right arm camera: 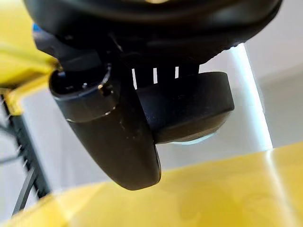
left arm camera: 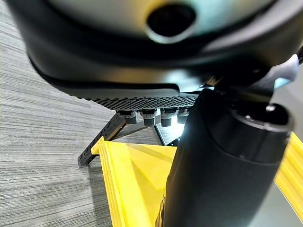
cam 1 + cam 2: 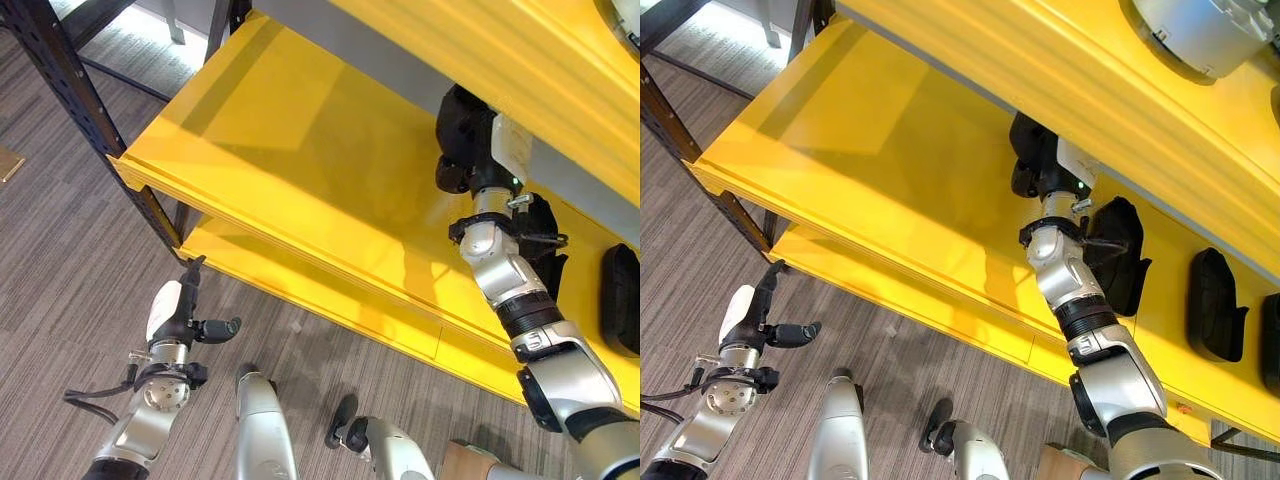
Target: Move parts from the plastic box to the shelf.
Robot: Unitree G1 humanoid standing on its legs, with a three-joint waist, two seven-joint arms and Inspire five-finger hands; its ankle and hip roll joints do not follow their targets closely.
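One black part (image 1: 189, 111) gripped in right hand (image 3: 1032, 152) above yellow shelf (image 3: 890, 170); left hand (image 3: 185, 315) open.

The right robot hand (image 1: 142, 42) looms very close, its dark bulk wide above the yellow shelf (image 1: 199, 198). Its thumb (image 1: 111, 137) juts out from that bulk as a thick, dark, rounded stub, its tip hanging just above the shelf board. Beside the thumb, a black part (image 1: 189, 111) with a rounded edge and a pale underside sits against the fingers (image 1: 165, 71), which show as a short row with bright slits between them. The part is clear of the shelf board. Beyond the shelf stands a pale wall. A dark perforated shelf post (image 1: 26, 161) rises beside the thumb, with another yellow board (image 1: 19, 61) above it.
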